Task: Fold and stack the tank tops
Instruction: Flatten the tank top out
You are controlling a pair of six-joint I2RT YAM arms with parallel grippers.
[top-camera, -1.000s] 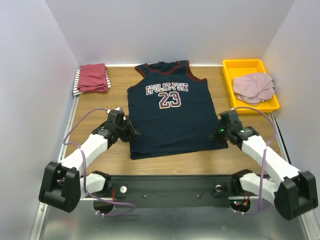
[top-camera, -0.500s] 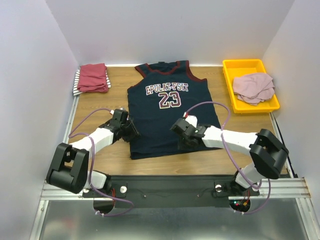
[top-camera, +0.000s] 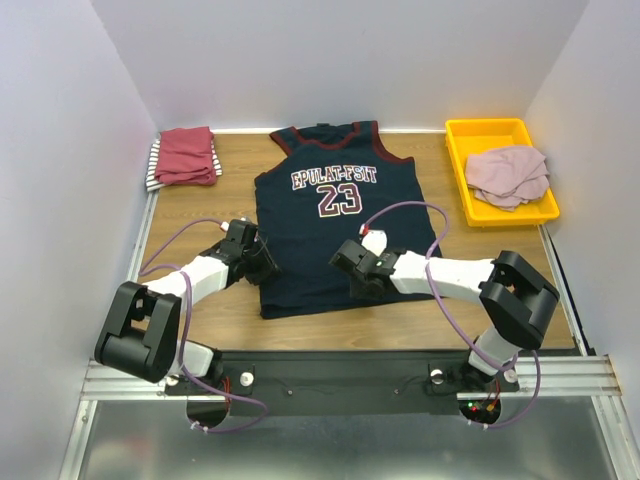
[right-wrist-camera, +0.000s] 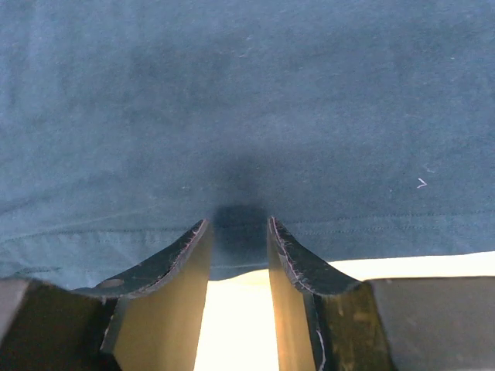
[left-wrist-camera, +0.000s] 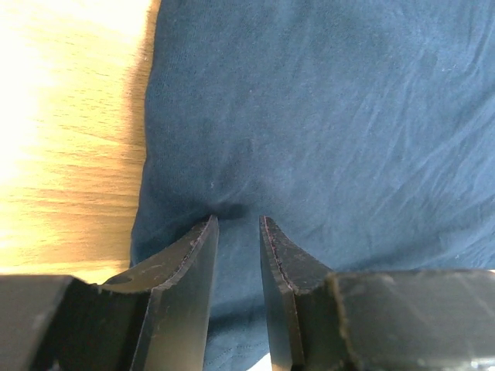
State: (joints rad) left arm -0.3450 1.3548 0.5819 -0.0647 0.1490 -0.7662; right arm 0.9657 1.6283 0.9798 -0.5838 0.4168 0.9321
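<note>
**A:** What containers are there, and what do they hold?

**B:** One yellow tray [top-camera: 487, 128] sits at the far right corner of the wooden table [top-camera: 195, 200]. A dusty-pink tank top [top-camera: 508, 175] lies crumpled inside it. At the far left corner, outside any container, a folded dark-red tank top [top-camera: 187, 155] rests on a black-and-white striped tank top [top-camera: 153, 170], whose edge shows along the left side of the pile.

**A:** Where is the large top, and can you read any writing?

**B:** The navy jersey [top-camera: 335, 235] lies flat in the middle of the table, front up, neck towards the far wall, with maroon trim at the neck and armholes. White letters across the chest look like "EPULAT-FSIT", and the number 23 sits below them.

**A:** What are the grippers doing?

**B:** The left gripper [top-camera: 262, 262] is at the jersey's left edge, near the hem. Its fingertips [left-wrist-camera: 207, 228] are partly apart and press on the cloth, which puckers slightly between them. The right gripper [top-camera: 352, 272] is at the bottom hem, near the middle. Its fingertips [right-wrist-camera: 197, 232] are also partly apart, and pale table shows through the gap. Neither gripper visibly clamps any cloth.
</note>
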